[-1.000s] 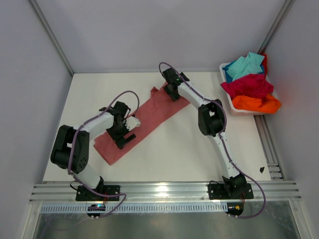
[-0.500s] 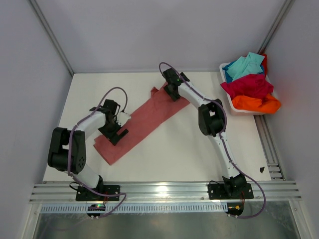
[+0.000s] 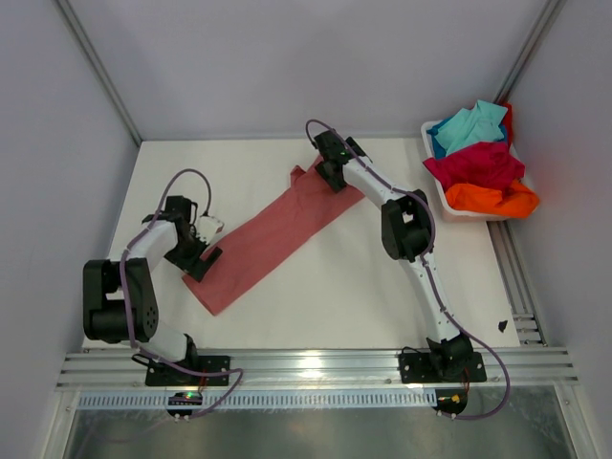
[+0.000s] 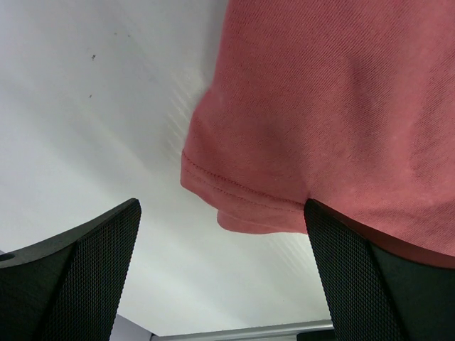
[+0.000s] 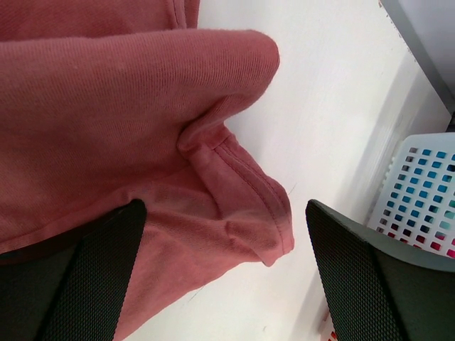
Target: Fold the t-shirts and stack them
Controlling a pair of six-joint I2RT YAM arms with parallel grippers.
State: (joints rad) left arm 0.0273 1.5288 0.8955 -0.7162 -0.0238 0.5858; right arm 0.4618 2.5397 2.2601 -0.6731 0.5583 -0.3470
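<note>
A dusty salmon-pink t-shirt (image 3: 277,229) lies folded into a long strip, slanting across the white table. My left gripper (image 3: 199,258) hovers open at the strip's lower left end. In the left wrist view the hemmed corner (image 4: 242,202) lies between the spread fingers (image 4: 78,277), one finger over the cloth. My right gripper (image 3: 330,178) stands open over the strip's upper right end. There a sleeve corner (image 5: 263,227) lies between its fingers (image 5: 370,277). Neither holds anything. Turquoise (image 3: 470,124), crimson (image 3: 475,163) and orange (image 3: 492,198) t-shirts are heaped in the tub.
The white plastic tub (image 3: 448,206) sits at the table's far right, its perforated wall (image 5: 419,192) close to my right gripper. Grey walls enclose three sides. An aluminium rail (image 3: 316,368) runs along the near edge. A small dark scrap (image 3: 501,325) lies at the right.
My left arm has swung left, from above the strip's lower half to its outer left edge. The right arm and the shirt have stayed put.
</note>
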